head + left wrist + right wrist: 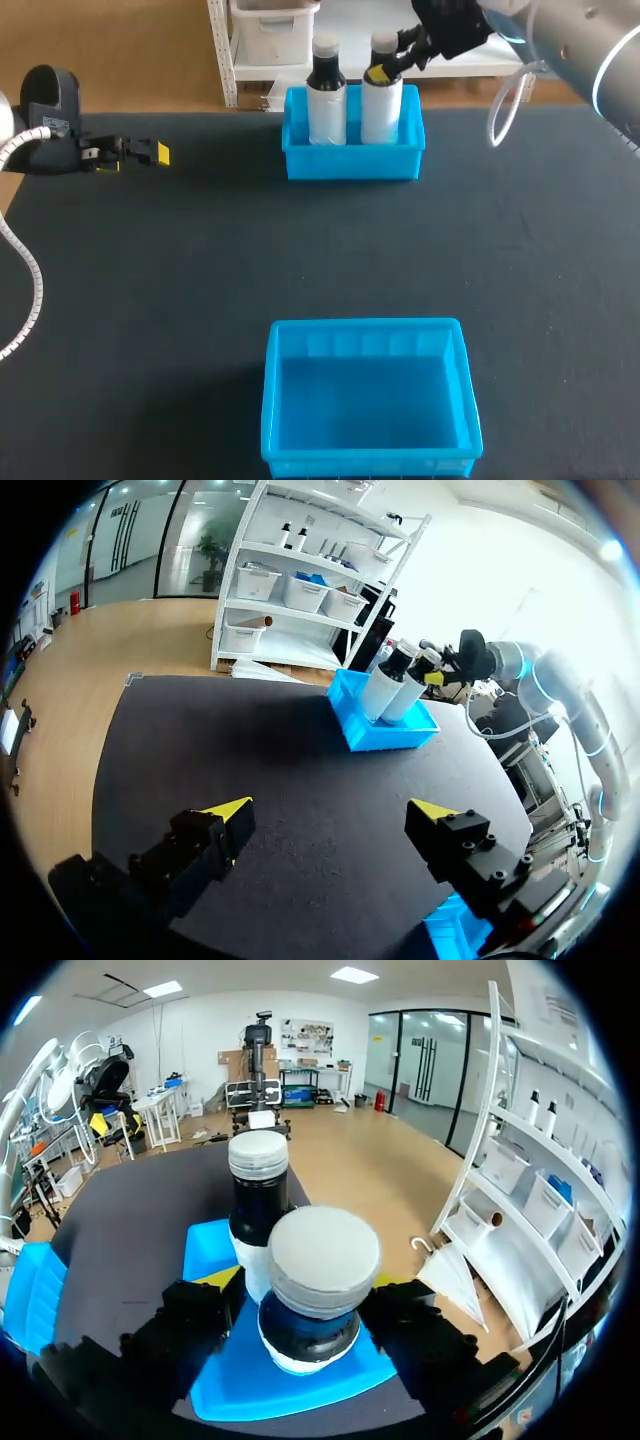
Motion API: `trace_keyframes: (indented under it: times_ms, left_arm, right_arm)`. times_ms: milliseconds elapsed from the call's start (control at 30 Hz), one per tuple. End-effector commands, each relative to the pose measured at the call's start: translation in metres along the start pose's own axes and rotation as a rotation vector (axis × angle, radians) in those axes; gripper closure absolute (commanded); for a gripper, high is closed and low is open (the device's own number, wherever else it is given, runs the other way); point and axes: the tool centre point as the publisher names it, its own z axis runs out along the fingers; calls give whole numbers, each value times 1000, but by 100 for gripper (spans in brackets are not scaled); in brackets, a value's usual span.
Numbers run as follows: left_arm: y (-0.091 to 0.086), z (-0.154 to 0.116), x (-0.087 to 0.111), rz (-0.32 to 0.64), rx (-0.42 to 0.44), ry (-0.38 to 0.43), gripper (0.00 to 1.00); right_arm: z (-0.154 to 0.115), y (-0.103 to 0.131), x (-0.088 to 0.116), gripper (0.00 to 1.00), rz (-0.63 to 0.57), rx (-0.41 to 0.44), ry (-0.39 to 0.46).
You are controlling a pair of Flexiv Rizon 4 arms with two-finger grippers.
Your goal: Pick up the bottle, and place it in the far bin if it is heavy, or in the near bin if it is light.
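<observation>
Yellow-tipped right gripper (308, 1278) astride bottle (381, 110) in far bin (350, 162)

Blue far bin (350, 163), blue near bin (366, 466), white bottle (381, 112) (black neck).

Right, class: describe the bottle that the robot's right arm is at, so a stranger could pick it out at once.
Find the far blue bin at the back of the dark table. Two white-capped bottles stand upright in it, side by side. Yours is the right bottle, with the right arm at its neck; the left bottle has nothing near it.
</observation>
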Motion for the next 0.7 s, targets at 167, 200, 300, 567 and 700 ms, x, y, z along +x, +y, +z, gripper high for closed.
trace_keyframes:
  times_ms: [167, 200, 300, 567, 700]
  left_arm:
    - [0, 0, 0, 0, 0, 0, 0]
    - [0, 0, 0, 0, 0, 0, 0]
    - [0, 0, 0, 0, 0, 0, 0]
    - [0, 0, 0, 0, 0, 0, 0]
    - [0, 0, 0, 0, 0, 0, 0]
  right_arm:
    - [-15, -9, 0, 0, 15, -251, 16]
    - [-19, -8, 1, 0, 17, -246, 18]
    - [-33, -6, 4, 0, 26, -233, 24]
    - [-74, 7, 19, 0, 75, -196, 44]
    - [-95, 15, 28, 0, 92, -179, 59]
